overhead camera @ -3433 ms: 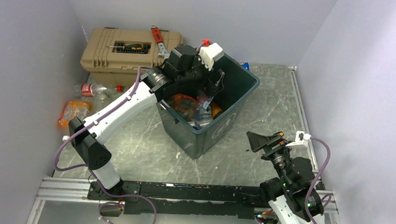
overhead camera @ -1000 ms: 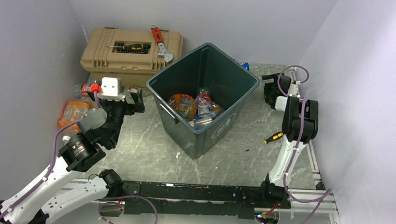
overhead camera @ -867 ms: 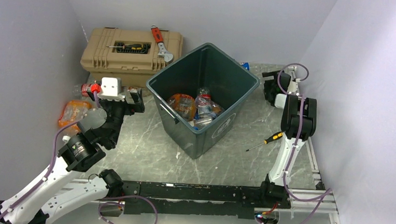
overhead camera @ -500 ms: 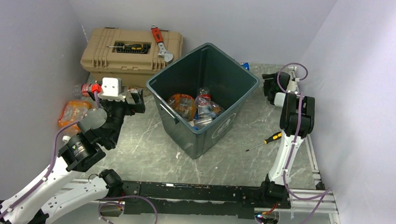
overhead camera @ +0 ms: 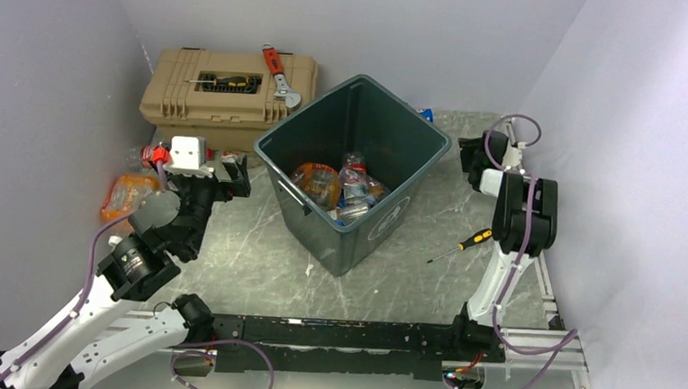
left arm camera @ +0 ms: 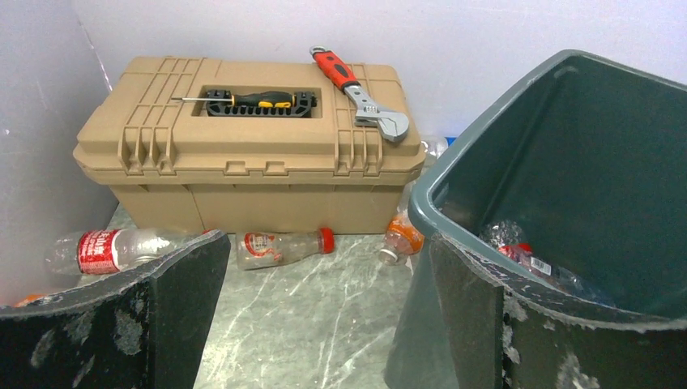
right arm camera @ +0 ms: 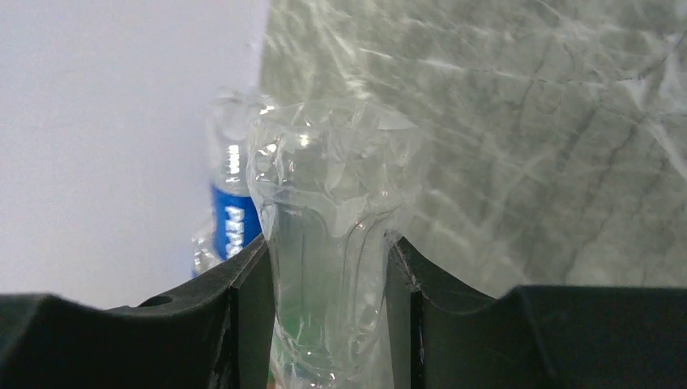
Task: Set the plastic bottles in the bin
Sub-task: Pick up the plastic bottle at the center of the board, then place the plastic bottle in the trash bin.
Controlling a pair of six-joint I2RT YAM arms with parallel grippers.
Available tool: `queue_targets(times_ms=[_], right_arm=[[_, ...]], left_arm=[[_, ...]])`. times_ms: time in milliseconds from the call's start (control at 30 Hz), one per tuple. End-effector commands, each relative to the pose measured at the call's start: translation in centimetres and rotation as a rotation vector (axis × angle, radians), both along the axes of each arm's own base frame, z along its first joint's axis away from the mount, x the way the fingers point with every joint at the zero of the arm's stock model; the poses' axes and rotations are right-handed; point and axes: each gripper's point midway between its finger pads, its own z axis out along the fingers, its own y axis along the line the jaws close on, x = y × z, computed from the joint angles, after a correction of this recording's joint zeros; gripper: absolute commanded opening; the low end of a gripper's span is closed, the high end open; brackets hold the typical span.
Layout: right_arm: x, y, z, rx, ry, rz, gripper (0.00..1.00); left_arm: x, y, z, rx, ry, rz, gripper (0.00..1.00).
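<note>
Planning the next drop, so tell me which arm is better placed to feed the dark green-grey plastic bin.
Right. The right gripper is closed on a crushed clear plastic bottle, so it probably only needs carrying to the dark green-grey plastic bin. The left gripper is open and empty.

clear crushed bottle [right arm camera: 332, 162]: lower end cut off by the bottom edge; cap out of sight; flanks covered by the right gripper [right arm camera: 324, 247]
blue-labelled bottle [right arm camera: 233, 215]: partly hidden behind the clear one
right gripper, top view: tucked under its own wrist, jaws unreadable there
bin [left arm camera: 567, 162]: cut off at right and bottom, left wrist view
red-labelled bottle [left arm camera: 105, 250]: one end behind the left gripper [left arm camera: 326, 243]
orange-marked bottle [left arm camera: 398, 241]: partly behind the bin's corner
bottles in the bin [overhead camera: 341, 190]: heaped, count unclear
</note>
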Motion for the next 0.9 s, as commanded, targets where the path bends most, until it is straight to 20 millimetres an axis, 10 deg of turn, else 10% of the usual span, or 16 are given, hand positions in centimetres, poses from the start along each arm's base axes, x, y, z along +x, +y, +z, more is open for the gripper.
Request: queue_targets(times_ms=[0, 333, 567, 867], right_arm=[[-0.6, -1.7, 12.4, -0.125, -0.19, -0.057, 0.35], [-9.5, -4.1, 32.9, -0.402, -0.45, -0.226, 0.31], [-17.8, -1.0, 44.7, -0.398, -0.776, -0.164, 0.31], [-29.1, 5.9, 48.9, -0.281, -1.052, 0.109, 0.3]], left_arm=[[-0.4, 0.5, 0.8, -0.036, -0.031, 0.014, 0.99], [-0.7, 1.3, 0.9, -0.065, -0.061, 0.035, 0.98], [-0.6, 1.2, 0.9, -0.059, -0.073, 0.037, 0.98], [-1.9, -3.3, 4.0, -0.176, -0.167, -0.244, 0.99]])
